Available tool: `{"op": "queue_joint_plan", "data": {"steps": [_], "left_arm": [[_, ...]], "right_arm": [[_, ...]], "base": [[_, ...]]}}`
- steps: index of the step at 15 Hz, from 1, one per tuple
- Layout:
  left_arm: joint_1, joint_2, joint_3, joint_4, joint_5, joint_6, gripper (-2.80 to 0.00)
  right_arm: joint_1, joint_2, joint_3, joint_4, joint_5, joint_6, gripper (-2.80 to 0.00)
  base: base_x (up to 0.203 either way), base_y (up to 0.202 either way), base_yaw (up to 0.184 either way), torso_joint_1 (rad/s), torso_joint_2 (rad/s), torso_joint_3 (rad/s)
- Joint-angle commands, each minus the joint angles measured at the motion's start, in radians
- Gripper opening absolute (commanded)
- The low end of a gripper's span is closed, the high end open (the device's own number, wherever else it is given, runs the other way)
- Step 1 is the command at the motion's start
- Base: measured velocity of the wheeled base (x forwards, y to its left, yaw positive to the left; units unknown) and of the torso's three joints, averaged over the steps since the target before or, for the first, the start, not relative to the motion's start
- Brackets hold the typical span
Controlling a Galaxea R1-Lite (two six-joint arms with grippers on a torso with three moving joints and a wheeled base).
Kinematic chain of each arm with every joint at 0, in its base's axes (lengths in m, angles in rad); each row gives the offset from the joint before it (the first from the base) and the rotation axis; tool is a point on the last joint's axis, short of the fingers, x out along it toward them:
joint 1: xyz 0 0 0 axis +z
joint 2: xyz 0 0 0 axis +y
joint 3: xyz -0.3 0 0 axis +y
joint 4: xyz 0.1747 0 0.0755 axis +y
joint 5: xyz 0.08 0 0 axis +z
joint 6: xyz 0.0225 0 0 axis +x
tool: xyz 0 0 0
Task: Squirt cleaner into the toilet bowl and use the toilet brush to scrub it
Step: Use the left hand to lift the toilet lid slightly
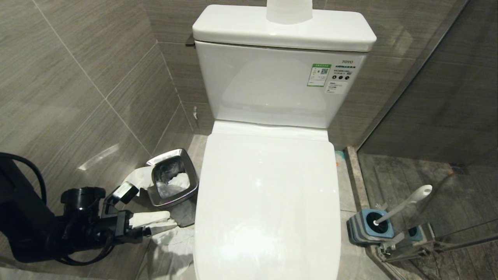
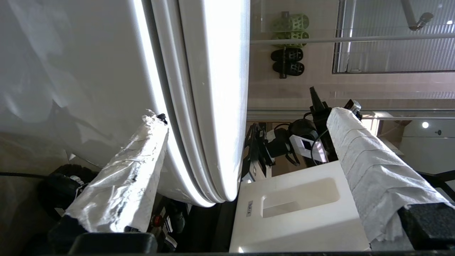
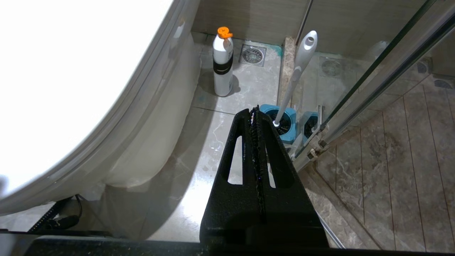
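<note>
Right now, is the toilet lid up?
No, the lid lies flat, covering the toilet bowl, in the head view.

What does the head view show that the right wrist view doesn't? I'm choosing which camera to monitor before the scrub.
Only the head view: the cistern, the steel bin and the left gripper, open beside the closed lid.
Only the right wrist view: a white bottle with an orange cap, a floor drain and the shut right gripper.
Both: the toilet bowl, lid down, and the toilet brush standing in its blue holder.
</note>
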Motion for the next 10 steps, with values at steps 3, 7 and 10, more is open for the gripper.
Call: {"op": "queue_joint_plan", "data": {"steps": [3,7,10], "left_arm": [[-0.012,-0.021,0.045,0.001,0.033,0.05,0.0],[-0.041,-0.023,0.045,-0.001,0.097,0.086,0.0],[-0.055,-0.031,0.044,0.001,0.121,0.091,0.0]], "right_arm": [[0.001,0.001,0.0,0.0,0.0,0.0,-2.8],[0.0,0.001,0.0,0.0,0.0,0.0,-2.8],[0.0,0.001,0.0,0.0,0.0,0.0,-2.8]], "base": [[0.0,0.0,0.0,0.0,0.0,0.0],[0.0,0.0,0.0,0.0,0.0,0.0],[0.0,0.0,0.0,0.0,0.0,0.0]]}}
